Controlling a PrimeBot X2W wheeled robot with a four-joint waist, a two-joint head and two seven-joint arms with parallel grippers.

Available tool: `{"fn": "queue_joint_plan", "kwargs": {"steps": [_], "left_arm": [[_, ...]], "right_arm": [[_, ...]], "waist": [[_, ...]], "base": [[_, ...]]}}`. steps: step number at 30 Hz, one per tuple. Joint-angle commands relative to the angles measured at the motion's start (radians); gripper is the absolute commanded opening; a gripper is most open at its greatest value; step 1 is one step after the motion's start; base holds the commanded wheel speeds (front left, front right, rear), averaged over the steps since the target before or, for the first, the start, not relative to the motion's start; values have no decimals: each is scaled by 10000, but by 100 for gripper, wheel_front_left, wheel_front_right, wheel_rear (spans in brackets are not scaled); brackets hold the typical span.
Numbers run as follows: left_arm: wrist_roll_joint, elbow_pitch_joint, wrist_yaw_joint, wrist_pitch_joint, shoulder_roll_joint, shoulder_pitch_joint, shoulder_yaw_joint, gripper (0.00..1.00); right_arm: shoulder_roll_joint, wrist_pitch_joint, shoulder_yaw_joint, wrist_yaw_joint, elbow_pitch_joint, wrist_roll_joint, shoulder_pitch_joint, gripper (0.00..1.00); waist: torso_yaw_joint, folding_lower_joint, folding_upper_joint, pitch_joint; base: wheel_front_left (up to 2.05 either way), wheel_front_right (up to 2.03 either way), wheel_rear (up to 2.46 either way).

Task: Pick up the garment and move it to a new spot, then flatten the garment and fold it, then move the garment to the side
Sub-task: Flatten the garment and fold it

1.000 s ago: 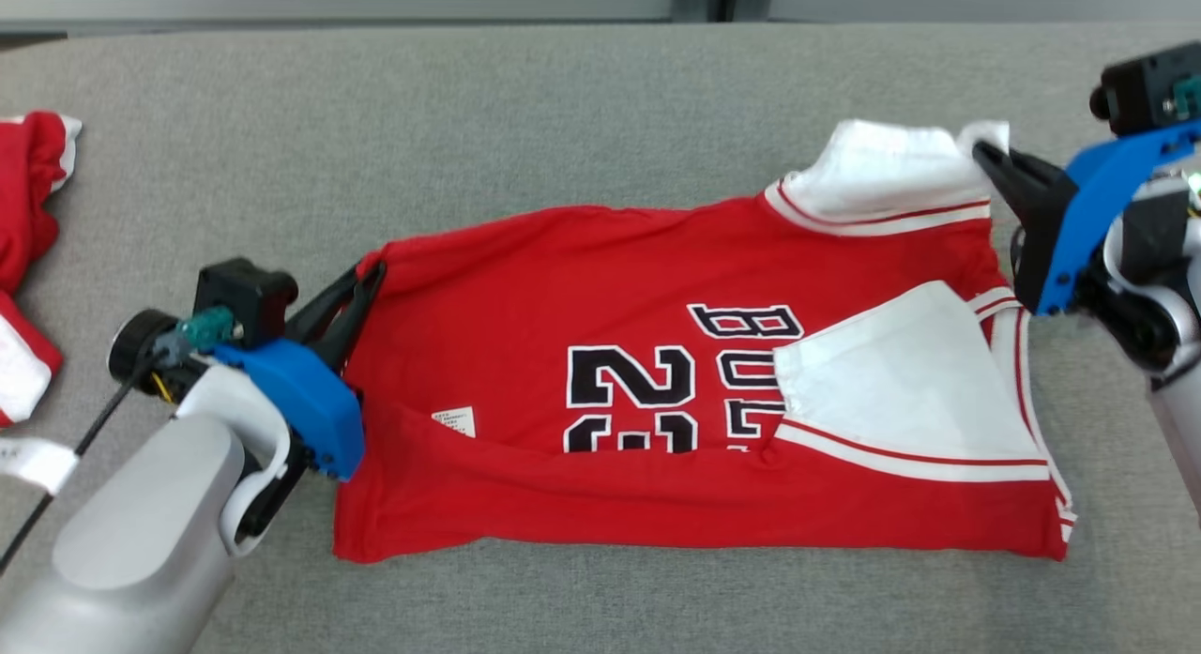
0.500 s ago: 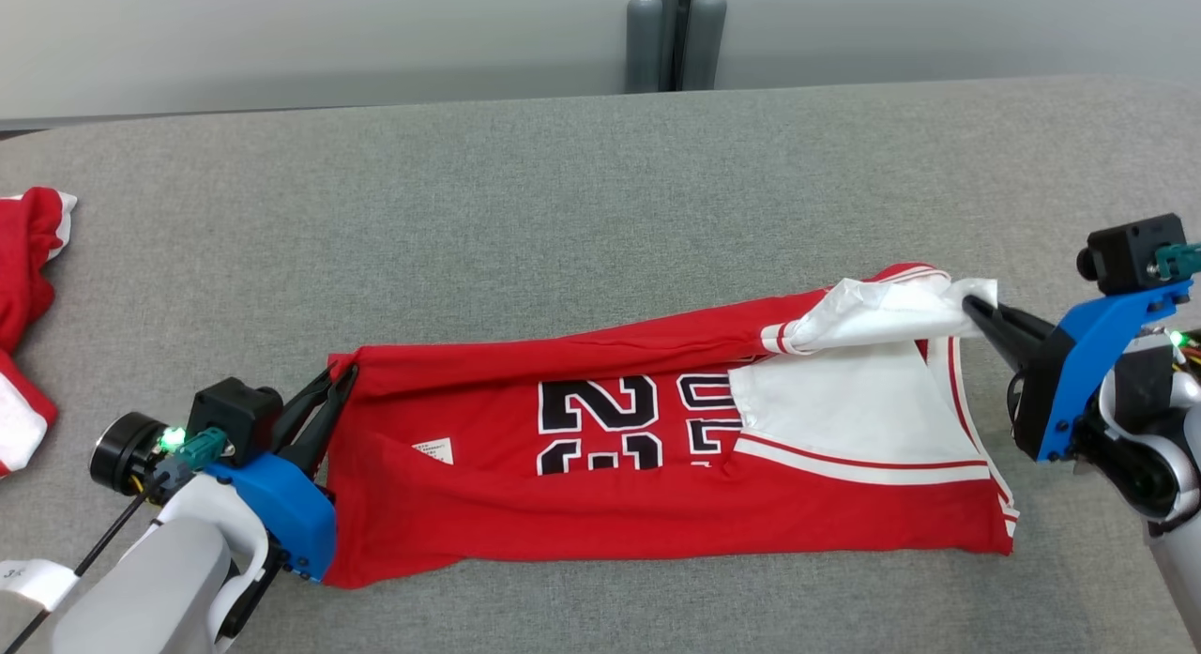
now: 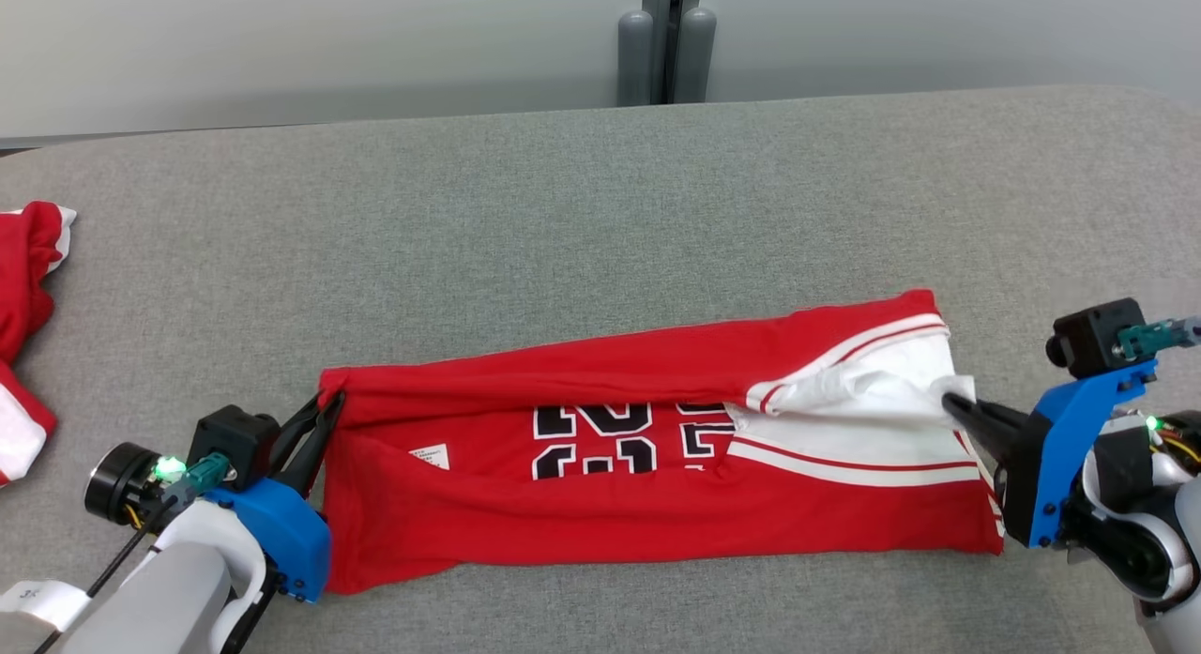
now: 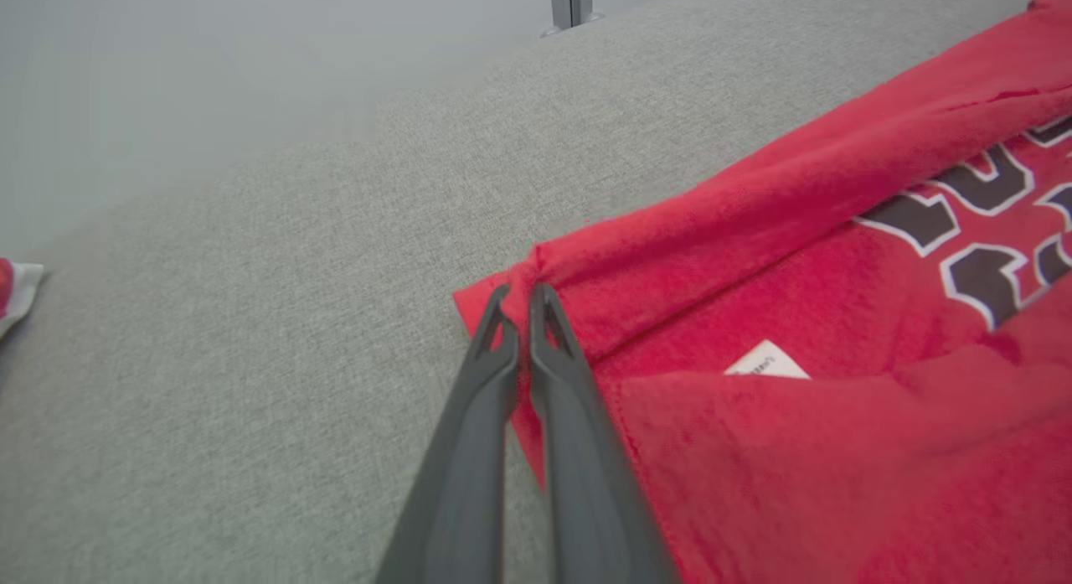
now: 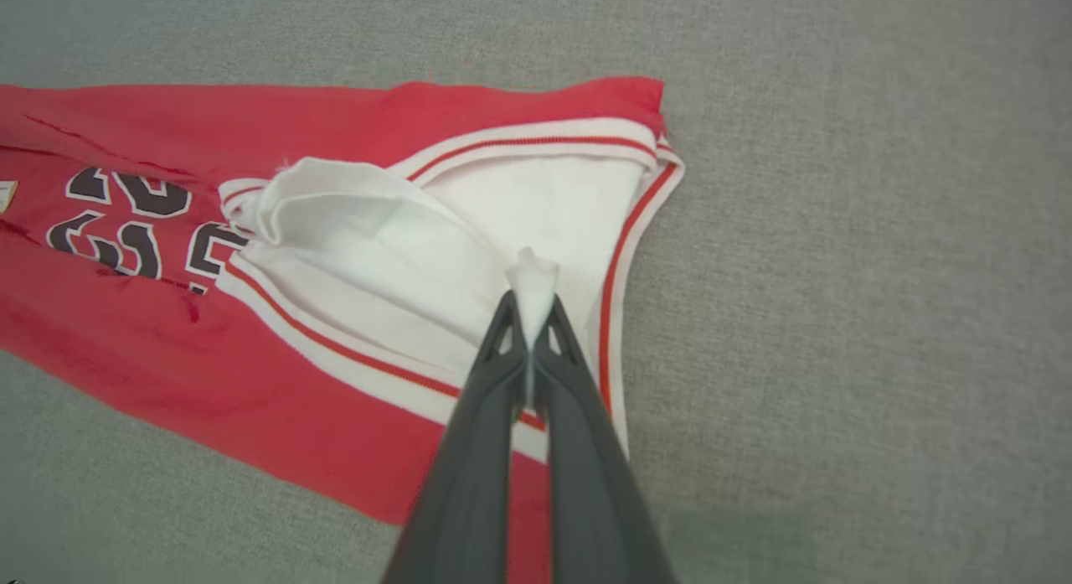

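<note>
Cloth like this is soft and light. It bends and slides, so it is best held by its corners. The garment (image 3: 610, 527) lies long and low on the grey surface (image 3: 563, 213), on the robot's side of the grey post (image 3: 666, 53). The left pincer (image 3: 326, 408), far to the left of the post, is closed on a red corner. The right pincer (image 3: 950, 405), far to the right of the post, is closed on a bit of white cloth. If one lets go, that side will likely flop.

Half a second ago more of the black number (image 3: 591, 440) showed. Now the red edge nearest the post has rolled over its top half, and the white flap (image 3: 863, 391) sits lower on the garment. The post sits a little differently in the view too — the camera moved.
</note>
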Motion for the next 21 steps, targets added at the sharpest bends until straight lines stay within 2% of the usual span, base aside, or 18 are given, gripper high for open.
{"fn": "queue_joint_plan", "kwargs": {"steps": [1, 3, 4, 5, 7, 13, 17, 21], "left_arm": [[24, 60, 84, -89, -30, 128, 66, 5], [-43, 161, 148, -113, -116, 153, 152, 73], [-98, 193, 177, -143, -169, 171, 205, 100], [-128, 222, 228, -173, -215, 193, 258, 100], [-278, 257, 302, -183, -336, 294, 460, 100], [-843, -153, 715, -245, -758, 652, 1719, 100], [-906, -911, 1159, -244, -1088, 1184, 2900, 100], [-621, -1712, 1402, -246, -1428, 1715, 3977, 100]], "right_arm": [[54, 88, -52, 1, -88, 46, 201, 0], [76, 367, -110, 1, -255, 56, 420, 0], [78, 476, -111, 1, -374, 66, 525, 0], [88, 563, -152, 1, -496, 88, 618, 17], [126, 706, -281, 1, -697, 105, 863, 100], [313, 1065, -755, 1, -1343, -92, 1576, 100], [521, 717, -1218, 1, -1825, -490, 1946, 100], [969, 235, -1902, 1, -1895, -1188, 2111, 100]], "waist": [[-9, 1, 0, -1], [-12, 1, 0, -8], [-5, 1, 0, -16], [1, 1, 0, -22], [15, 1, 0, -42], [102, 1, 0, -161], [168, 1, 0, -334], [271, 1, 0, -584]], "base": [[0, 0, 0], [0, 0, 0], [0, 0, 0], [0, 0, 0], [0, 0, 0], [0, 0, 0], [0, 0, 0], [0, 0, 0]]}}
